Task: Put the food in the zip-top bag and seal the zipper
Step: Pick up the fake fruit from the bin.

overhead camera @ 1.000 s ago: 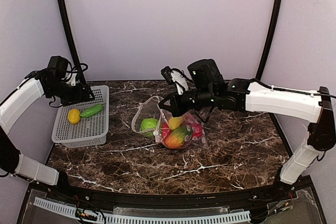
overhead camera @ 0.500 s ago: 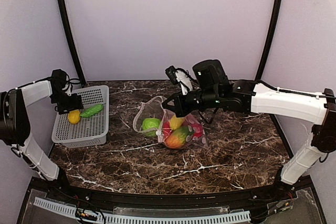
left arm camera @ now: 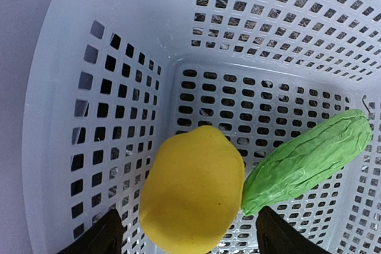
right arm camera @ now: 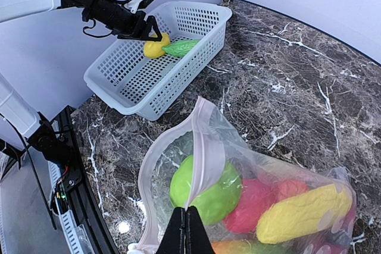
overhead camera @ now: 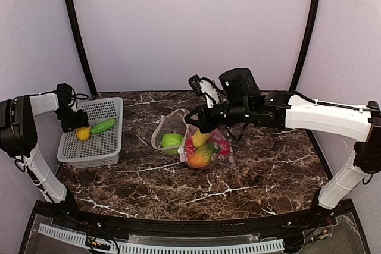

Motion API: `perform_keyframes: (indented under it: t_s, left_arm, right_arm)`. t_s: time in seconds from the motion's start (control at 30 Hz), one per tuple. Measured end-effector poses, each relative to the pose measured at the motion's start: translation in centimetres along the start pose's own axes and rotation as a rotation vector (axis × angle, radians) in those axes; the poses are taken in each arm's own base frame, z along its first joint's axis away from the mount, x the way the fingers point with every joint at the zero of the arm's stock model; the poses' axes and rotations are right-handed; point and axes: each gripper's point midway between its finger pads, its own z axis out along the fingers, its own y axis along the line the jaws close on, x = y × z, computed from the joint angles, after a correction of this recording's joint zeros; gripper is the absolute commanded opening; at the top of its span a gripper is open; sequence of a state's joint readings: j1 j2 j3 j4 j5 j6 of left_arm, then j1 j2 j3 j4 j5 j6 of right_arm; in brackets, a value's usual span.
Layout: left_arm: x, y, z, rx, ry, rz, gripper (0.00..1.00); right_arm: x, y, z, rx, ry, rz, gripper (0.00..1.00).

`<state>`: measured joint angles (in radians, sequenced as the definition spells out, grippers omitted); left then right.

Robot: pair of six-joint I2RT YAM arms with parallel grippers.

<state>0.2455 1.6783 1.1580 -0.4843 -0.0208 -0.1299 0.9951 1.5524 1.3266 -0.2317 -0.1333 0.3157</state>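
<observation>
A clear zip-top bag (overhead camera: 209,142) lies mid-table, holding a green fruit (right arm camera: 205,190), red pieces (right arm camera: 256,203), a yellow piece (right arm camera: 300,211) and an orange-green one (overhead camera: 202,155). My right gripper (right arm camera: 186,223) is shut on the pale pink zipper (right arm camera: 205,153) and lifts one side of the mouth, which gapes open. In the white mesh basket (overhead camera: 95,151) lie a yellow lemon (left arm camera: 191,197) and a green vegetable (left arm camera: 306,162). My left gripper (left arm camera: 190,239) hangs open just above the lemon, one finger on each side and neither touching it.
The basket stands at the table's left edge, with its walls close around my left gripper (overhead camera: 76,121). The right arm (overhead camera: 309,111) reaches across the back right of the marble table (overhead camera: 262,171). Black frame poles rise at both back corners.
My left gripper has swung down and leftward into the basket over the lemon, and its jaws have narrowed a little. The right gripper still holds the zipper, barely moved.
</observation>
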Motion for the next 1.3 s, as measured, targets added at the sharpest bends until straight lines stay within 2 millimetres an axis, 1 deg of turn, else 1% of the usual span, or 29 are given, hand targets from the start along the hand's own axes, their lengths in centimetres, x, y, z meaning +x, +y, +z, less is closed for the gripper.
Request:
perform_keyframes:
  t_s: [0.17,0.43,0.7,1.1,1.2,1.27,1.3]
  left_arm:
    - [0.2,0.1,0.7,0.000,0.012,0.004,0.73]
    - [0.9,0.0,2.0,0.005,0.047,0.005,0.71]
    - [1.1,-0.3,2.4,0.026,0.061,0.009,0.63]
    - [1.1,-0.7,2.4,0.051,0.064,0.008,0.59]
    - [0.9,-0.9,2.0,0.061,0.052,0.011,0.59]
    - [0.5,-1.0,0.8,0.070,0.008,0.017,0.59]
    - [0.3,-1.0,-0.4,0.075,-0.026,0.022,0.59]
  right_arm:
    - [0.0,0.0,0.0,0.000,0.000,0.001,0.00]
    - [0.0,0.0,0.0,0.000,0.000,0.002,0.00]
    - [0.0,0.0,0.0,-0.001,0.001,0.004,0.00]
    - [0.0,0.0,0.0,-0.001,0.001,0.005,0.00]
    - [0.0,0.0,0.0,0.000,0.000,0.005,0.00]
    - [0.0,0.0,0.0,0.000,0.000,0.005,0.00]
    - [0.0,0.0,0.0,0.000,0.000,0.005,0.00]
